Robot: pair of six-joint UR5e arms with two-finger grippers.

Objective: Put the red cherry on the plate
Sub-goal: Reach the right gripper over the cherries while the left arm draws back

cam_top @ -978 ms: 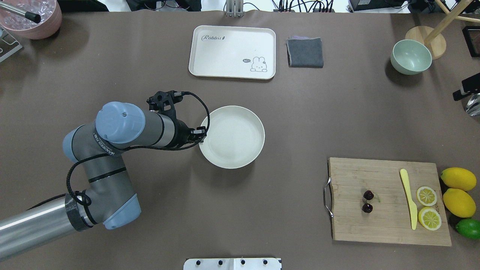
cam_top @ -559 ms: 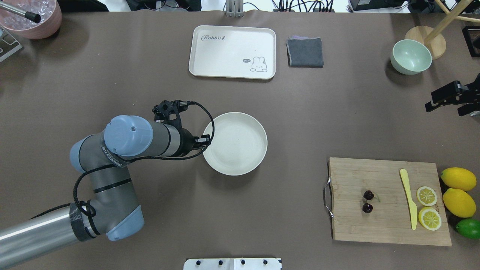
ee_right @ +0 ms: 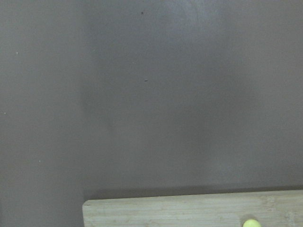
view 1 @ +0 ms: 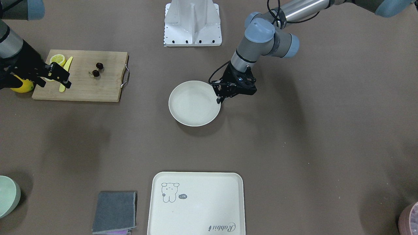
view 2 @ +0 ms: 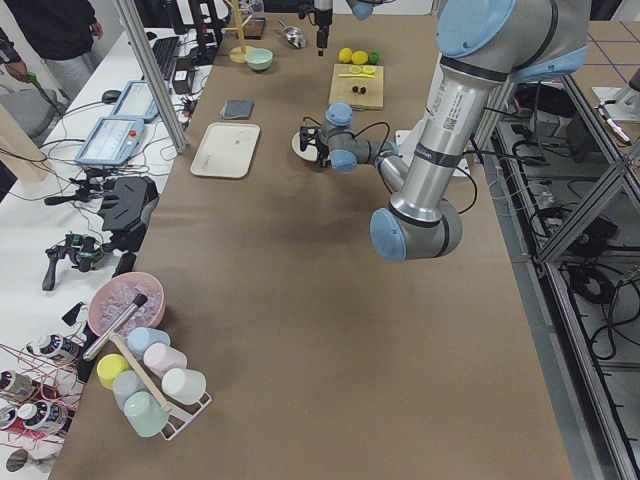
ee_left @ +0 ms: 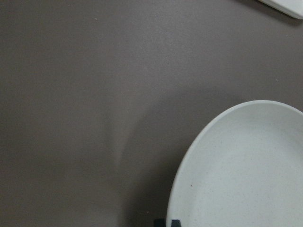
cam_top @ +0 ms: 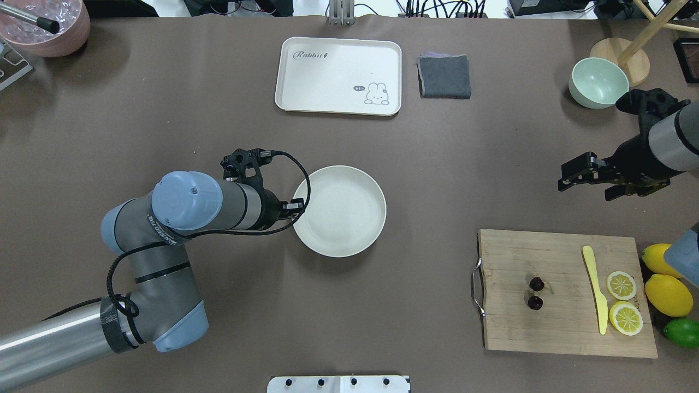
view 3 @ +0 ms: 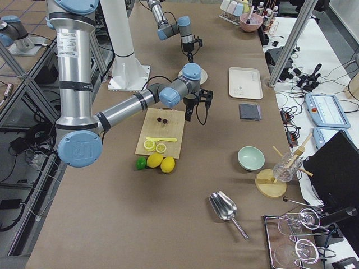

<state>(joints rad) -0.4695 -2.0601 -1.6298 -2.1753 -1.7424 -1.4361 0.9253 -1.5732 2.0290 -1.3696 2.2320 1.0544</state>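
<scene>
The red cherry (cam_top: pixel 535 293) is a dark pair lying on the wooden cutting board (cam_top: pixel 546 333), left of the yellow knife; it also shows in the front view (view 1: pixel 96 69). The cream plate (cam_top: pixel 349 218) rests flat mid-table. My left gripper (cam_top: pixel 293 209) is shut on the plate's left rim, and its fingertips show at the rim (ee_left: pixel 166 222) in the left wrist view. My right gripper (cam_top: pixel 570 177) hangs above bare table behind the board, well away from the cherry. Its jaws stand open.
A yellow knife (cam_top: pixel 596 289), two lemon slices (cam_top: pixel 622 300), whole lemons (cam_top: pixel 667 295) and a lime (cam_top: pixel 682 332) sit at the board's right end. The rabbit tray (cam_top: pixel 338 75), grey cloth (cam_top: pixel 444 76) and green bowl (cam_top: pixel 598 83) line the far side.
The left gripper dragged the plate slightly toward the robot and the right. The right arm came in from the right edge and moved left over the table behind the board.
</scene>
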